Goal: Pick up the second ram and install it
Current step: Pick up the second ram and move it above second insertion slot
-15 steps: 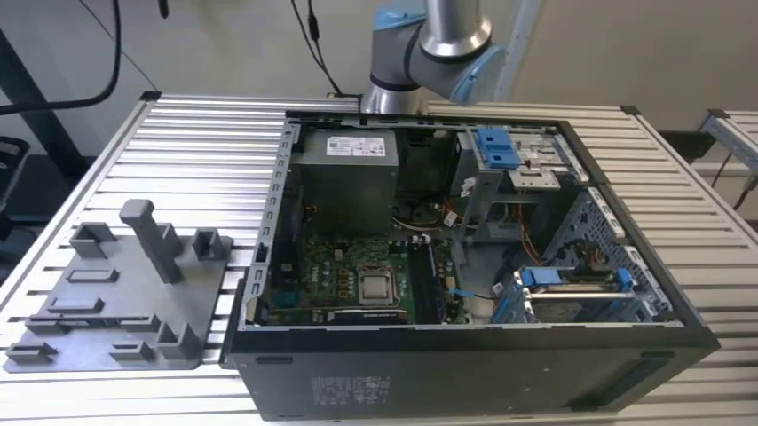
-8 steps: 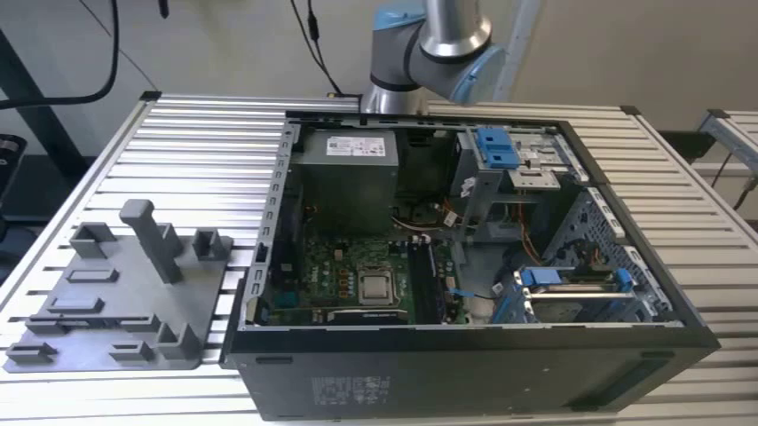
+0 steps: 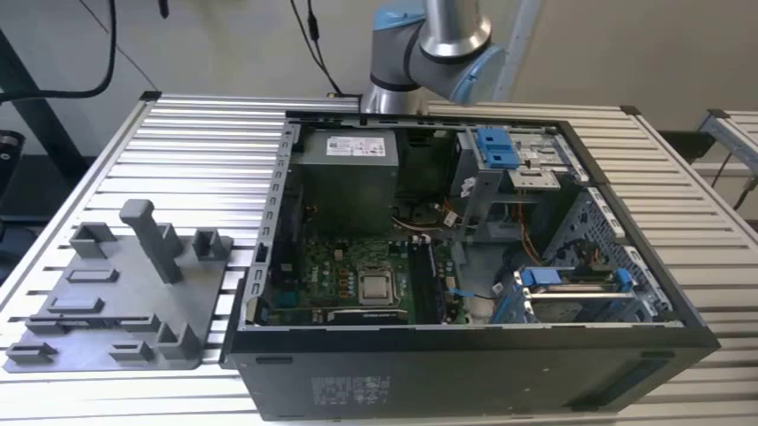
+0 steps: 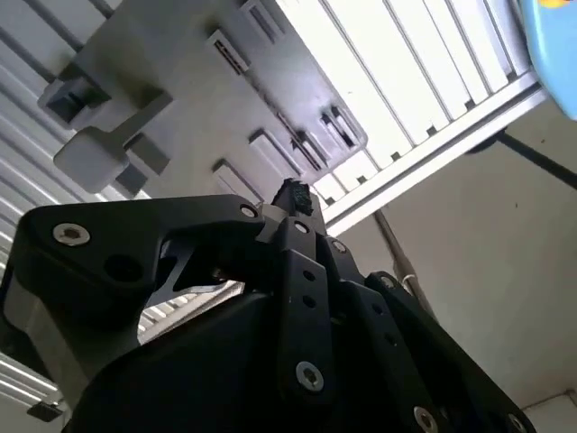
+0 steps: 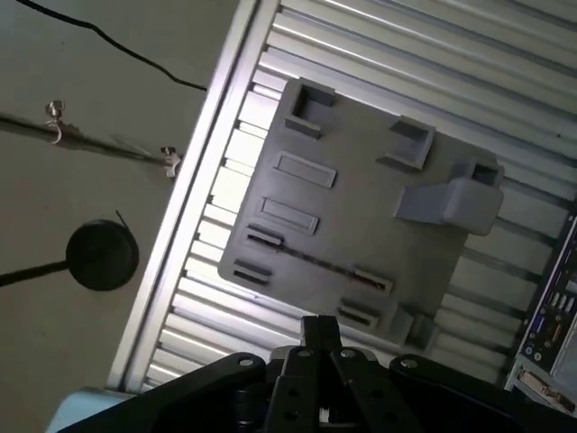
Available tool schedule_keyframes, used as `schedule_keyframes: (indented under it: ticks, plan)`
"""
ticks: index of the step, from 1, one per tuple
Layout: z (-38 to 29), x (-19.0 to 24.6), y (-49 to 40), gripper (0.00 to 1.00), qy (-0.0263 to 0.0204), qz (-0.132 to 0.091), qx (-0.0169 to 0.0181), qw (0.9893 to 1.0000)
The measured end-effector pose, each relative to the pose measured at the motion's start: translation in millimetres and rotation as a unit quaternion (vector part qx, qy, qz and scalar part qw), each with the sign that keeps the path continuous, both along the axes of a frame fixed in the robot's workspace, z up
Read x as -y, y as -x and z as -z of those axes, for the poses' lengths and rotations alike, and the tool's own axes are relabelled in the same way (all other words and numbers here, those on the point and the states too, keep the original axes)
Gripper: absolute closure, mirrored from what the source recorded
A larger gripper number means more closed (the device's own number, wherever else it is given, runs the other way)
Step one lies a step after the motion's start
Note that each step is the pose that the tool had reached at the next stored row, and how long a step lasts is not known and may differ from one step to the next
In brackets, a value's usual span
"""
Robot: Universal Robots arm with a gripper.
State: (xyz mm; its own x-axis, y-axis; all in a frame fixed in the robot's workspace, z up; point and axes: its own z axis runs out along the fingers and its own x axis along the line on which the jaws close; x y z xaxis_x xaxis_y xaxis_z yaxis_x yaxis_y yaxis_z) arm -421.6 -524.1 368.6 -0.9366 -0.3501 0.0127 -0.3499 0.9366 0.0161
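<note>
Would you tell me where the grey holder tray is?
The grey holder tray lies on the slatted table at the exterior view's left, beside the open computer case.

Soft even room light, computer case (image 3: pixel 474 366) interior shadowed, slatted table (image 4: pixel 406 81) glaring white in the second wrist view, gripper (image 4: pixel 290 194) black against it.
</note>
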Motion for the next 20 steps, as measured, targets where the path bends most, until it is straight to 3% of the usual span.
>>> schedule_keyframes:
  ticks: [5, 9, 13, 20]
  plan:
    - [0.0, 0.0, 0.5, 0.89, 0.0016, -0.039, 0.0000, 0.9992]
    - [0.0, -0.1, 0.8, 0.89, 0.0037, -0.073, 0.0000, 0.9973]
    - [0.0, -0.1, 0.9, 0.89, 0.0048, -0.109, 0.0000, 0.9940]
    - [0.0, -0.2, 1.3, 0.89, 0.0053, -0.162, 0.0002, 0.9868]
